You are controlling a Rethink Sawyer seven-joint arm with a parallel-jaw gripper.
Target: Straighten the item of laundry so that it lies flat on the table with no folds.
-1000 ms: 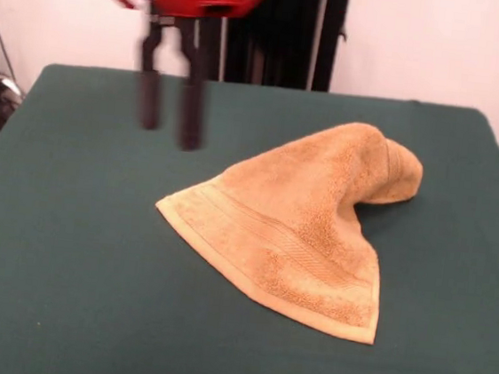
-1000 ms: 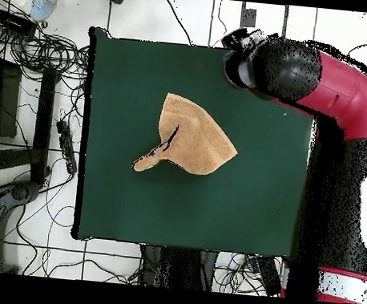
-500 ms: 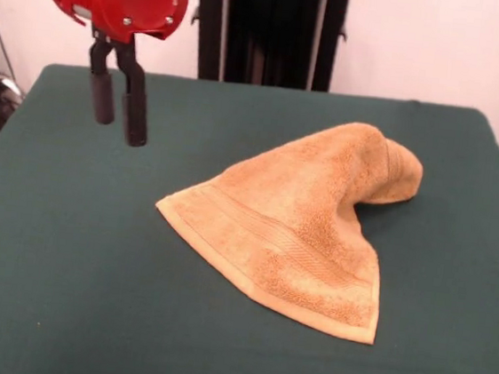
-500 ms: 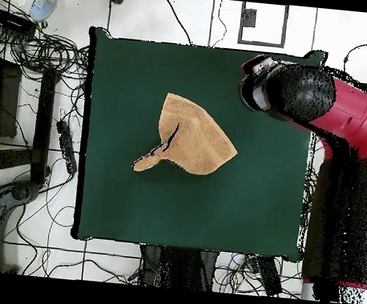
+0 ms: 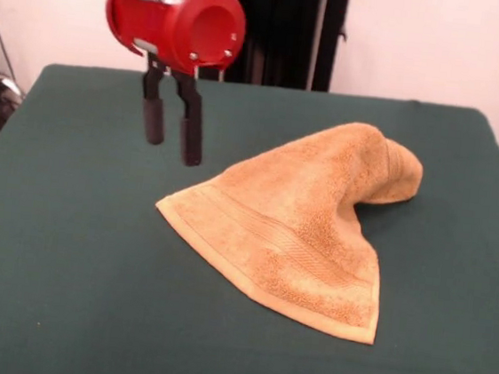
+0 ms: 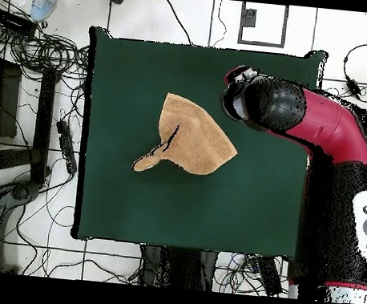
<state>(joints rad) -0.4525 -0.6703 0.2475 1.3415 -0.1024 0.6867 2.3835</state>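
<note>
Dark green table [image 5: 49, 309], cloth-covered, filling most of the front view; far wider than anything lying on it; bare green on every side of the laundry.

Red and black arm [image 6: 325, 136] reaching in over the table's right edge in the overhead view, ending in a rounded red housing with the fingers hanging below.

Orange-tan towel [image 5: 304, 224], the item of laundry, lying near the table's middle, well clear of all four edges; not flat; one broad flap spread toward the near edge in the front view, ribbed band running along its border; the far part bunched and rolled into a raised hump pointing toward the right edge in that view; a dark crease across it in the overhead view.

Gripper [image 5: 171, 132] hanging above the cloth, off the towel's left corner in the front view, toward the far edge; two black fingers [image 5: 191, 132] pointing down, parted by a narrow gap; empty, touching neither towel nor table.
</note>
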